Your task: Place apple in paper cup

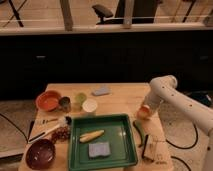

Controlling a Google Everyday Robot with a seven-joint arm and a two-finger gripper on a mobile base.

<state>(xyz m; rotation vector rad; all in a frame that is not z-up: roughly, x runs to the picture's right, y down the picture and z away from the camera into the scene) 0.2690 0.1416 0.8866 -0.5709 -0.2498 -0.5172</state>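
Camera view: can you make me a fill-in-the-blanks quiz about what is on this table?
The tool is closed beside the apple near the table's ___ edge.
The white paper cup stands just behind the ___ tray.
The blue sponge lies inside the ___.
Missing words: right; green; tray.

You are not getting any readable text here. Dark marks are showing on the white item at the front right corner of the table, too small to make out. The gripper is sitting at the apple by the right edge, showing no legible marking.
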